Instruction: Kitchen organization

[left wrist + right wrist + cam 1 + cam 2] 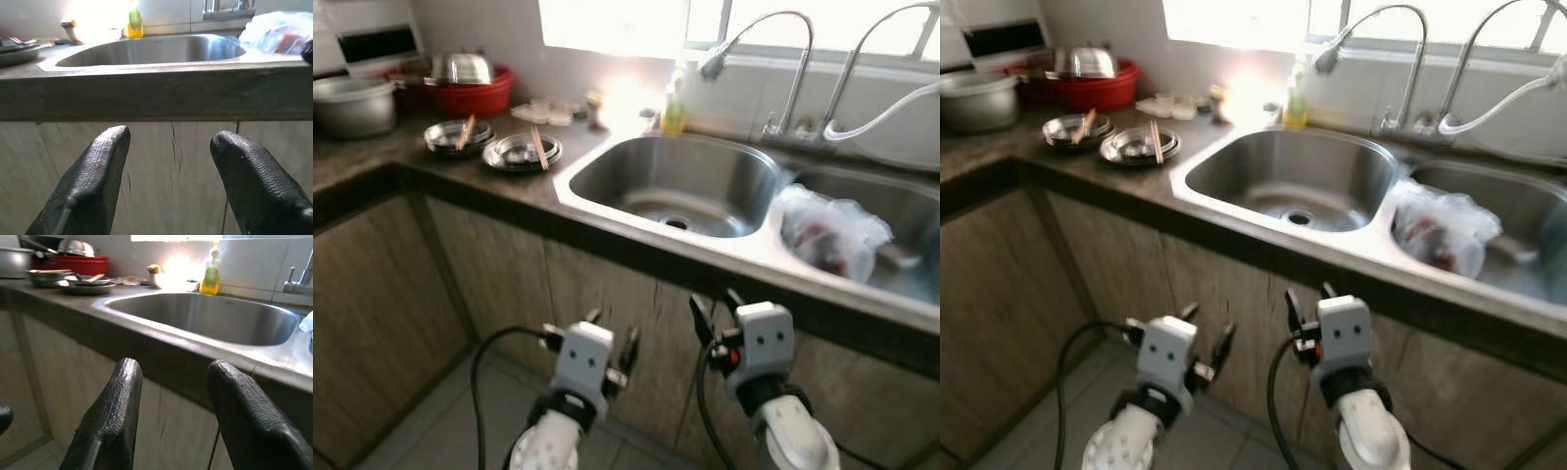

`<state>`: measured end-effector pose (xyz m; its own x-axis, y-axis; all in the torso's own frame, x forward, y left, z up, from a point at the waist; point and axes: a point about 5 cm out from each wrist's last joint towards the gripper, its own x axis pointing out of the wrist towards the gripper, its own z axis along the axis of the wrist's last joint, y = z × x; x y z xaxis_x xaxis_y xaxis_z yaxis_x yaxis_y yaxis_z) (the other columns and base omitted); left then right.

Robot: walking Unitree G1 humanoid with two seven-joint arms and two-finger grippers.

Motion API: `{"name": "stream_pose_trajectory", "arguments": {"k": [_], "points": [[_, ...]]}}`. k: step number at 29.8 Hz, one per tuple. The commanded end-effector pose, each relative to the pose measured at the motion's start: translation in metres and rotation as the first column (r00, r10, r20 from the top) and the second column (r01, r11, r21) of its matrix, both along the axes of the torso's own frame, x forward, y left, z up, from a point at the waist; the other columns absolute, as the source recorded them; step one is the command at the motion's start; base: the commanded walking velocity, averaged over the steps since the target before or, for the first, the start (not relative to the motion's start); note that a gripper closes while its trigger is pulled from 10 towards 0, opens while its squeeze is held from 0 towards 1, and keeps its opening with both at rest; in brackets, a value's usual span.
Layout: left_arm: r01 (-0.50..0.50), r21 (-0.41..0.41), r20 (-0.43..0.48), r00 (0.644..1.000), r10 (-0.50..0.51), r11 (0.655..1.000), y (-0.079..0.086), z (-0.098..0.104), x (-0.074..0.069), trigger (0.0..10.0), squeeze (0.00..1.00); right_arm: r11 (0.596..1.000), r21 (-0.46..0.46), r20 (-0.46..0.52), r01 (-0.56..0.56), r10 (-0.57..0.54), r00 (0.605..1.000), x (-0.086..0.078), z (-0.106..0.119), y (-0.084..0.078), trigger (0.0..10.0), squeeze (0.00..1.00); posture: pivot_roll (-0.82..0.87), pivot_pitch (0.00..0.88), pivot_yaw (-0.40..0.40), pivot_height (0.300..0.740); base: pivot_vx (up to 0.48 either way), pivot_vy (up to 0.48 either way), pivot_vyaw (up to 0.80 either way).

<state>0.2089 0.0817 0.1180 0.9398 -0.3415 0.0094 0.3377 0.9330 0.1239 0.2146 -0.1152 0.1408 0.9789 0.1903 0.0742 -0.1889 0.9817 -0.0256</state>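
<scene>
Dark stone counter (431,171) carries two stacked steel plates (521,151), light, slippery, best pinched at the rim; left gripper (607,341) and right gripper (717,311) wait below, jaws apart and empty

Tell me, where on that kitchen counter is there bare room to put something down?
The left steel sink basin is bare. Dark counter lies free between the grey metal pot and the two steel plates with chopsticks. It is crowded by the red plastic basin; a clear plastic bag takes up the left part of the right basin.
</scene>
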Motion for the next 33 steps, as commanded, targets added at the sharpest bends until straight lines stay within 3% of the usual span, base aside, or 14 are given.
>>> {"name": "stream_pose_trajectory", "arguments": {"k": [1, 10, 33], "points": [[0.015, -0.009, -0.006, 1.000, -0.016, 1.000, -0.0048, 0.0003, -0.0006, 10.0, 0.00, 1.000, -0.018, -0.007, 0.014, -0.014, 1.000, -0.0007, -0.0012, -0.0043, 10.0, 0.00, 0.11, 0.000, -0.033, 0.740, -0.319, 0.000, 0.00], [0.006, -0.004, -0.014, 1.000, -0.006, 1.000, -0.0049, -0.0004, 0.0007, 10.0, 0.00, 1.000, -0.009, -0.015, 0.013, -0.013, 1.000, -0.0011, -0.0030, -0.0021, 10.0, 0.00, 0.11, 0.004, -0.038, 0.740, -0.333, 0.000, 0.00], [-0.011, 0.011, -0.039, 0.999, 0.012, 1.000, -0.0023, -0.0030, 0.0018, 10.0, 0.00, 1.000, -0.029, -0.016, 0.001, -0.002, 1.000, -0.0028, -0.0044, -0.0010, 10.0, 0.00, 0.11, 0.009, -0.029, 0.740, 0.000, 0.000, 0.06]]}}
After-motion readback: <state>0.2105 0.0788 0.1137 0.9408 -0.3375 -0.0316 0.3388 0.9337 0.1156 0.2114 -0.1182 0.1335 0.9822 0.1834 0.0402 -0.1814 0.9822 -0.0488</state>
